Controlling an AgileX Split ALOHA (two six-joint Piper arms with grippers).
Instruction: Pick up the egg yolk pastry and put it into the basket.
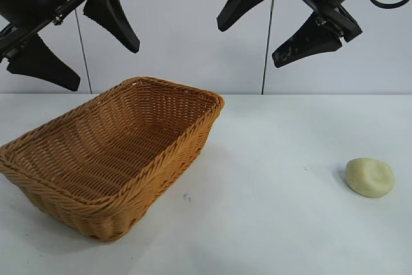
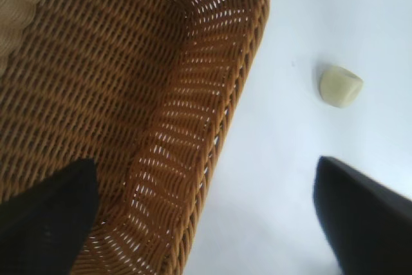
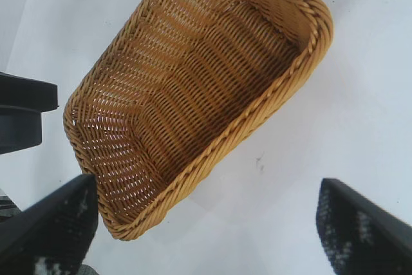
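nothing is done yet: the egg yolk pastry point(image 1: 369, 177) sits on the worktop point(image 1: 270, 223) well apart from the empty basket point(image 1: 168, 159), and the left hand point(image 1: 74, 37) and right hand point(image 1: 270, 27) hang released above.

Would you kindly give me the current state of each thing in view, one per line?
Egg yolk pastry: lying on the table, right of the basket, untouched.
Basket: upright on the table, empty.
Left gripper: open, raised above the basket's side, holding nothing.
Right gripper: open, raised above the table, holding nothing.
Table: white, carrying the basket and the pastry.
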